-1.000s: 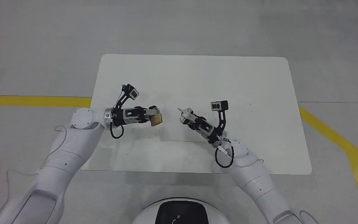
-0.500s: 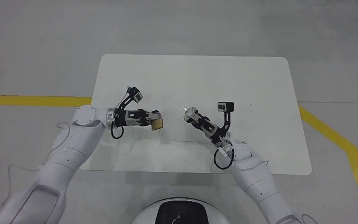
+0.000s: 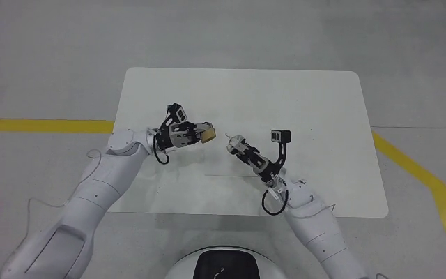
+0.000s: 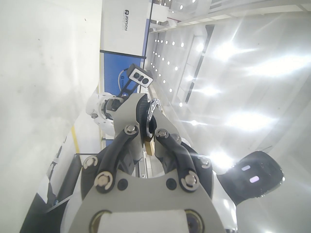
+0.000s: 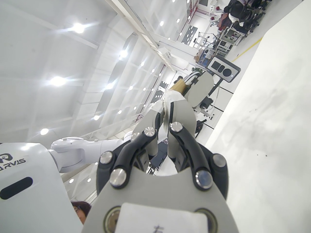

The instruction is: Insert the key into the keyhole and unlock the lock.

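Both end effectors [image 3: 198, 133] [image 3: 235, 145] clamped: lock [image 3: 207, 132], key [image 5: 165, 118].

White arms [image 3: 104, 183] carry black cables [image 3: 265, 203], grey fingers [image 4: 126, 113].

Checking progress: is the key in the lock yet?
Out. From above, a gap separates the key from the lock.

Right gripper [image 5: 167, 101] pinches key [image 5: 165, 119] edge-on between its fingers. Brass lock [image 5: 179, 86] straight ahead of the fingertips, near; contact cannot be told. Table [image 5: 267, 122] alongside.
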### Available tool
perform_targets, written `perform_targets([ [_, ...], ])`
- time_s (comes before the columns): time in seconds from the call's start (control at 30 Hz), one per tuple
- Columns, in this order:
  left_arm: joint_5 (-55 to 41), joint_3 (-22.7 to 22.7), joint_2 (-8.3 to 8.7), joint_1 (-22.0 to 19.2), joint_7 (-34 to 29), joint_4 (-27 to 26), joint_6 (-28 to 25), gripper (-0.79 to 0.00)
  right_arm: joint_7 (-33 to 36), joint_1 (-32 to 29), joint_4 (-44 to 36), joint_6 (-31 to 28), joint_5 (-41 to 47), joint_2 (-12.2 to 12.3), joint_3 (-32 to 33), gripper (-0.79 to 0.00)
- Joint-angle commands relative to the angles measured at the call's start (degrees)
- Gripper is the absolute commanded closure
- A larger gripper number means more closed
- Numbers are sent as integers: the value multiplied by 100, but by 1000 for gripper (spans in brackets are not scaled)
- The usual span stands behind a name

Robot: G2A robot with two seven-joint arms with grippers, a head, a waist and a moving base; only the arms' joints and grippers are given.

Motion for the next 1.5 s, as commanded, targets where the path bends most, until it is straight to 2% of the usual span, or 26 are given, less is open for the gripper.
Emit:
perform_targets([
  [0.0, 95, 34, -49, -65, 307, 93, -90, 0, -198, -72, -108, 117, -159, 1, 34, 0],
  [0.13, 376, 78, -100, -150, 568, 192, -173, 0, -631, -284, -405, 553, -493, -12, 16, 0],
  [0.3, 801, 79, -127, -143, 1046, 119, -262, 0, -653, -426, -661, 1049, -359, -56, -243, 0],
  [0.53, 1044, -73, -119, 44, 1490, -146, -508, 0, -793, -360, -602, 1330, -324, -87, -286, 0],
  [1.03, 1495, -305, -90, 372, 1648, -685, -451, 0, -1153, -208, -382, 1434, -542, -164, -357, 0],
  [1.27, 1690, -404, -86, 479, 1807, -834, -469, 0, -1181, -216, -376, 1427, -580, -182, -367, 0],
  [1.47, 1705, -487, -92, 537, 1800, -886, -424, 0, -1489, -225, -363, 1399, -773, -205, -332, 0],
])
